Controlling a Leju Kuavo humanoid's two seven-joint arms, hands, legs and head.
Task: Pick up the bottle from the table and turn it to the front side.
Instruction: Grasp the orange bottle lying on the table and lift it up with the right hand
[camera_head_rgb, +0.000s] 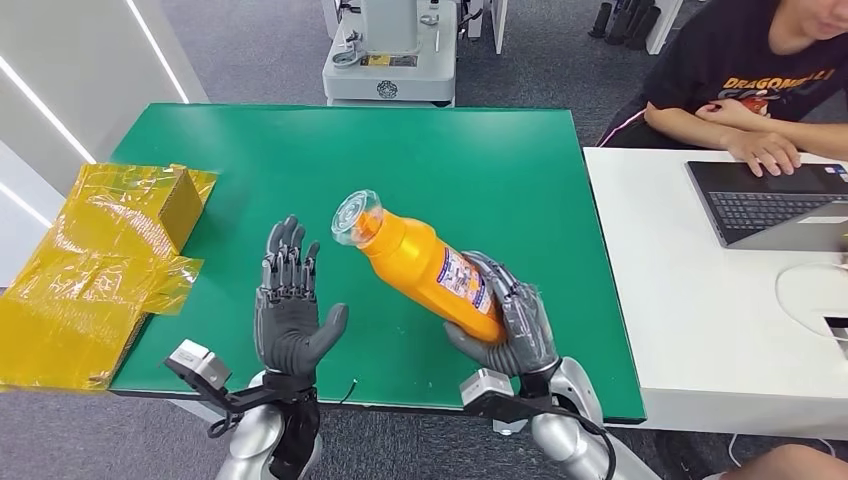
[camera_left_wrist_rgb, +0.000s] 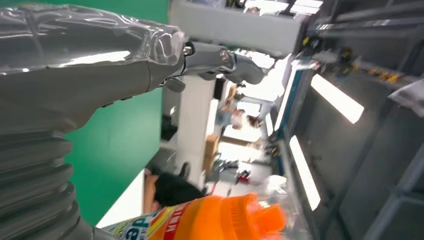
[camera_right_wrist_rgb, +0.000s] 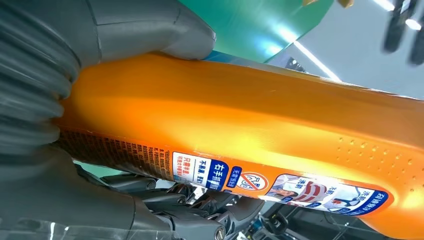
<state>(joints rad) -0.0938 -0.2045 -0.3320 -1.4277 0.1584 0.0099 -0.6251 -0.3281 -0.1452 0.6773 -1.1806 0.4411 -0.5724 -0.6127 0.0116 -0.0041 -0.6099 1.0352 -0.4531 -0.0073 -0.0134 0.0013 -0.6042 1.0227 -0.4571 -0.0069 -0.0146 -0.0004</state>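
Right hand (camera_head_rgb: 505, 325) grips bottle (camera_head_rgb: 425, 262) above table (camera_head_rgb: 500, 180) front edge

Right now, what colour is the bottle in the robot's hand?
Orange, with a blue and white label. The bottle shows best in the head view.

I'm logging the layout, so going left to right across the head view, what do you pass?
yellow-taped boxes → left hand → orange bottle → right hand → white desk → laptop
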